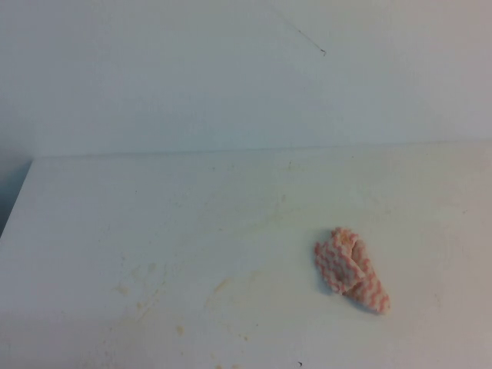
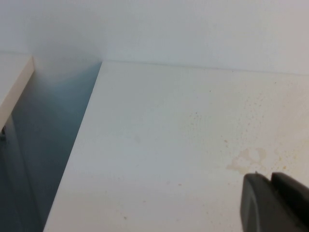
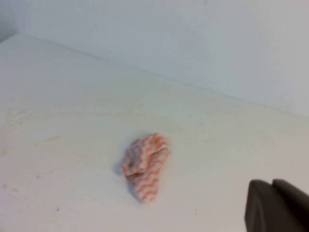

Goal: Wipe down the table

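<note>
Now crumpled cloth [image 1: 350, 269] lies toward the right edge of the bench [image 1: 154, 223], yellowish stains [image 1: 146, 283] around.
Right hand [image 3: 273, 182], pressed together, hangs near the cloth without touching it; left hand [image 2: 271, 176], pressed together too, is nearer the left edge.

We see a smooth, matt white counter [image 1: 154, 231], its finish dulled by yellowish stains [image 1: 146, 288]. The crumpled pink-and-white zigzag cloth [image 1: 351, 269] looks soft and woven. The left hand [image 2: 270, 176], above the counter, and the right hand [image 3: 271, 182], near the cloth, look like matt black plastic.

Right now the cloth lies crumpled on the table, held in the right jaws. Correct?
No. The cloth lies crumpled on the table but free: the right wrist view shows the right gripper shut, apart from it. The left gripper hovers over the table's left side.
</note>
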Controlling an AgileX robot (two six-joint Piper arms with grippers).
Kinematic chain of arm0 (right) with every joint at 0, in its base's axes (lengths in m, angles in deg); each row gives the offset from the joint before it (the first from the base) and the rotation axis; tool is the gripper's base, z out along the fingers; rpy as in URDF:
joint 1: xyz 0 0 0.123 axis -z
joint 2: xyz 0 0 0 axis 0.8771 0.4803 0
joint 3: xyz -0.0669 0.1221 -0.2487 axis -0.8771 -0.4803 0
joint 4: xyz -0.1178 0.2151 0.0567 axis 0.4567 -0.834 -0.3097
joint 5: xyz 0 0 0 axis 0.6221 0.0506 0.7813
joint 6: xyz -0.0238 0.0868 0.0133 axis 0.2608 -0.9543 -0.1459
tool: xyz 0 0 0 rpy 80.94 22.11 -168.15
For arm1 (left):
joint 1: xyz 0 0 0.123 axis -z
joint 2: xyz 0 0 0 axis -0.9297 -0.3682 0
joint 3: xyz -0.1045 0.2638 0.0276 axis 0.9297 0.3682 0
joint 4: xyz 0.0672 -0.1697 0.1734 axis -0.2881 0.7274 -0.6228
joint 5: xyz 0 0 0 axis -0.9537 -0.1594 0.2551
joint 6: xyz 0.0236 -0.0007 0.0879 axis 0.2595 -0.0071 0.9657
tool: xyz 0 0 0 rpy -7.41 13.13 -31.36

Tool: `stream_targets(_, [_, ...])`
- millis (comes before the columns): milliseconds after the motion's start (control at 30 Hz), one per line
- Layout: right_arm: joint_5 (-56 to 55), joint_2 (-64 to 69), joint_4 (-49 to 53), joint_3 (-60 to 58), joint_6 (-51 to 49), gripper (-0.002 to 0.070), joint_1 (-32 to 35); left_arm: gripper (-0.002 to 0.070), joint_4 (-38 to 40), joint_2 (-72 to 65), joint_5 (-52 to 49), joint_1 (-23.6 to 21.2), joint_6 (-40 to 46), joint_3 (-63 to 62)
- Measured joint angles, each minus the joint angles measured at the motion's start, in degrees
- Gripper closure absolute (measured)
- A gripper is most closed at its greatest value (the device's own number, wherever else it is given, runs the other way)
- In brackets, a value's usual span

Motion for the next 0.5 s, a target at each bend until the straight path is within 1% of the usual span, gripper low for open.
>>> stream_targets(100, [1.69, -6.16, 3.15, -1.29, -0.44, 0.0667, 0.0, 0.0675, 0.0, 0.0, 0.0, 0.0, 0.0, 0.0])
stream_targets(200, [-0.12, -9.62, 3.88, -4.07, -0.58, 0.0667, 0.0, 0.0675, 0.0, 0.0, 0.0, 0.0, 0.0, 0.0])
stream_targets(500, [-2.12, -10.14, 4.0, -11.89, -0.58, 0.0667, 0.0, 0.0675, 0.0, 0.0, 0.0, 0.0, 0.0, 0.0])
